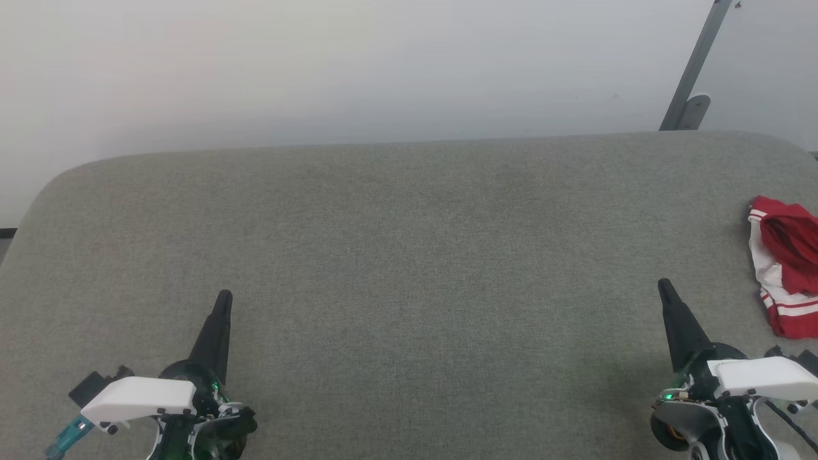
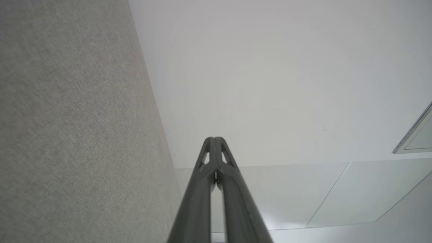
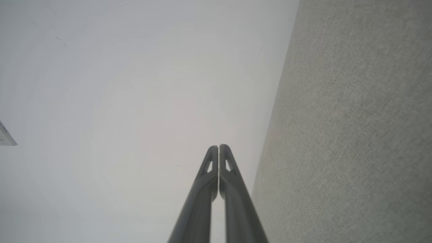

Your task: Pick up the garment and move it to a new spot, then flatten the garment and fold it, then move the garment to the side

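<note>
Grey fabric surface | head: garment crumpled, right edge | wrists: white wall

- The table top is covered in grey woven cloth: totally matt, with a fine, slightly rough weave that shows best in the wrist views.
- The garment is soft red and white cloth, rumpled, no real shine to it.
- The left gripper and right gripper both look like dark plastic, smooth and matt.
- The white covers behind the fingers are smooth hard plastic with a faint gloss.
- There's a little teal piece by the left wrist, see-through plastic.
- The wall is pale, smooth and matt, like paint.
- The slanted strut looks like grey metal with a dull finish.
</note>
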Tool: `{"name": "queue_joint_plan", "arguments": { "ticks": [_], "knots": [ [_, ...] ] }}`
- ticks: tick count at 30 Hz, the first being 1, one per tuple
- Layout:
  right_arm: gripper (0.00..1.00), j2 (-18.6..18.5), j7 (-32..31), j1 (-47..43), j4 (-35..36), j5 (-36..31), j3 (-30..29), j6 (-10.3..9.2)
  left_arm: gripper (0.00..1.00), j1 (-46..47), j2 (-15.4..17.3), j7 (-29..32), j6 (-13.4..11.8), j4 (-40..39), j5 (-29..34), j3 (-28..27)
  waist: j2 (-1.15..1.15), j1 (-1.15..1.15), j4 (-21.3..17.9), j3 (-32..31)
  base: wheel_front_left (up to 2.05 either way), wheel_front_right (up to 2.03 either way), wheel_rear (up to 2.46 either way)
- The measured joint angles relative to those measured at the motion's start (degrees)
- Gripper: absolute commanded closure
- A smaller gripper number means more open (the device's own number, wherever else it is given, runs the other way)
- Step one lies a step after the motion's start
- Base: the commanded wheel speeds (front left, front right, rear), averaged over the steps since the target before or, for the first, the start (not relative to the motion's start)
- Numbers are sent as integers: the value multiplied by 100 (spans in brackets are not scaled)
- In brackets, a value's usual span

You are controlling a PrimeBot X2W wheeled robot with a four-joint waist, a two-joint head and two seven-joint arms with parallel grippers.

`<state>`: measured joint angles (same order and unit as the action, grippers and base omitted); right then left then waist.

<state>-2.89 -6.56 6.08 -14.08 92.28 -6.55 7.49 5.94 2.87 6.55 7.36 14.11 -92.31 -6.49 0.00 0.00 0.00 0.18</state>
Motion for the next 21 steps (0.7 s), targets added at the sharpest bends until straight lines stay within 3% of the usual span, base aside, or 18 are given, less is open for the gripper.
{"name": "queue_joint_plan", "arguments": {
  "ticks": [21],
  "knots": [
    [100, 0, 0, 0, 0, 0, 1, 0, 100, 0, 0, 0, 0, 0, 0, 0, 0, 0, 0, 0, 0, 0, 0]
  ]
}}
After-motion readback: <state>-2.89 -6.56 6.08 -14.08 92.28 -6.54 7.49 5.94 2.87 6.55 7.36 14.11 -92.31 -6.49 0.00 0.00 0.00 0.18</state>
